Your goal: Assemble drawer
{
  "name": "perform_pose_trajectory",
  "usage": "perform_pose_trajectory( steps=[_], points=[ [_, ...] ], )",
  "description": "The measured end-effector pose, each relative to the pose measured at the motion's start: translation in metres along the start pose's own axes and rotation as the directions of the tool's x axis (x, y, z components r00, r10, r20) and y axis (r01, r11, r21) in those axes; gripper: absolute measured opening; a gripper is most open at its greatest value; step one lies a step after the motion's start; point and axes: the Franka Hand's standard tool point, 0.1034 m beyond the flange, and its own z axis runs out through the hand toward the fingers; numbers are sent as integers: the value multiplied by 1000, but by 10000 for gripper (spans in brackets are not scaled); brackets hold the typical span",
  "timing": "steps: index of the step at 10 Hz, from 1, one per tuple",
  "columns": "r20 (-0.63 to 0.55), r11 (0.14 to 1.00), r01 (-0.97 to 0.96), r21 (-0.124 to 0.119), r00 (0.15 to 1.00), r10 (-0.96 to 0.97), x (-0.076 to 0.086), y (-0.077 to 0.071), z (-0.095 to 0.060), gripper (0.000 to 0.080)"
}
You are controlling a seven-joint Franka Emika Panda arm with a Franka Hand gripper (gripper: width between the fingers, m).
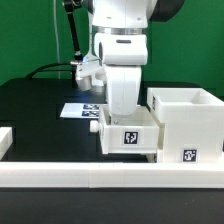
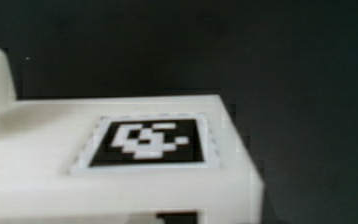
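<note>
A small white open-top tray (image 1: 128, 136) with a square tag on its front stands against the exterior view's left side of the tall white boxy housing (image 1: 186, 124), which also carries a tag low on its front. My gripper (image 1: 126, 116) reaches straight down into the tray, whose walls hide the fingertips. The wrist view shows, very close, a white tagged face of a drawer part (image 2: 149, 142) over the black table. I cannot make out my fingers there. A second tray is not in view.
A long low white border rail (image 1: 100, 178) runs along the front, with another rail piece (image 1: 5, 140) at the exterior view's left. The marker board (image 1: 78, 109) lies flat behind the tray. The table is black; a green wall stands behind.
</note>
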Motion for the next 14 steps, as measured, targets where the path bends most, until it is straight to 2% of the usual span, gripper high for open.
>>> perform_pose_trajectory(
  steps=[7,8,9,11,14],
  points=[
    [2,1000,-3,-8,1000,3,-1,1,-6,42],
    [0,1000,-3,-26,1000,3,-1,3,-5,42],
    [0,1000,-4,-22,1000,4,-1,2,-5,42],
    [-2,999,-2,-44,1000,2,1,4,-5,42],
    [-4,999,-4,-46,1000,4,7,6,-6,42]
  ],
)
